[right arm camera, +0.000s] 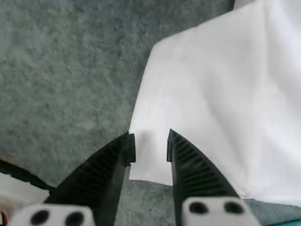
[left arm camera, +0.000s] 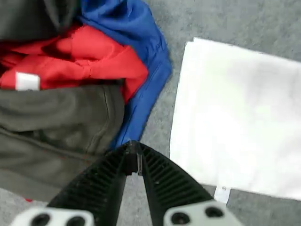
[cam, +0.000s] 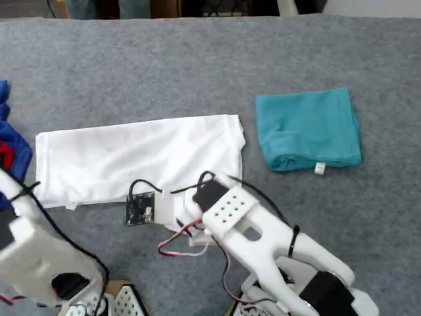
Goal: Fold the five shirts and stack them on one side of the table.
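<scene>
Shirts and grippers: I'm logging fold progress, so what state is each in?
Teal shirt: folded.
White shirt: laid flat, folding unfinished.
Red shirt: crumpled, unfolded.
Blue shirt: crumpled, unfolded.
Dark grey shirt: crumpled, unfolded.
Left gripper: shut, empty.
Right gripper: open, at the white shirt's edge.

The worktop is covered in a grey, felt-like cloth. Near its middle a white shirt lies flat as a long, smooth band with a small label at one near corner. Well apart from it, on the right side in the high view, a teal shirt rests folded into a compact rectangle. At the left edge a blue shirt, a red shirt and a dark grey shirt lie heaped together unfolded. The blue one lies near the white shirt's end, with a strip of bare cloth between them.
</scene>
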Controlling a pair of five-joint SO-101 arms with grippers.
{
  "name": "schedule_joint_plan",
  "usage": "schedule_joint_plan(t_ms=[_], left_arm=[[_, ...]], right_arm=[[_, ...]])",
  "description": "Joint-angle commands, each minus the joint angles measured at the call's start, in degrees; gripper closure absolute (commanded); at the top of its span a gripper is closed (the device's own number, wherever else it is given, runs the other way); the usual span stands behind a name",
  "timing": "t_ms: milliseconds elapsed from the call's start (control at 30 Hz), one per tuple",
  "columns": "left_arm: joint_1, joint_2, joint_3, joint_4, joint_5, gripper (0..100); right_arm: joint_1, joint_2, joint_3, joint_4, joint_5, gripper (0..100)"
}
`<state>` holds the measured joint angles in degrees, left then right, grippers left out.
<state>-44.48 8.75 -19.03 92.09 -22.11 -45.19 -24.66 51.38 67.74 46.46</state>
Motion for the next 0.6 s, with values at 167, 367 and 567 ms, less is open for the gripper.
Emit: schedule_joint_plan(t_ms=[167, 367, 567], left_arm=[[-4.8, -20.4, 36.8, -23.8, -3.7, 97], [-7.6, -21.7, 42.3, -28.9, -2.1, 97], [-7.7, -18.6, 41.2, -28.4, -1.9, 97]], right_arm=[[-1.2, -1.5, 6.7, -8.6, -3.5, 83.2], [-1.1, 3.5, 8.0, -12.2, -3.8, 83.1], [-1.1, 13.5, 3.9, -14.1, -4.7, 83.1]])
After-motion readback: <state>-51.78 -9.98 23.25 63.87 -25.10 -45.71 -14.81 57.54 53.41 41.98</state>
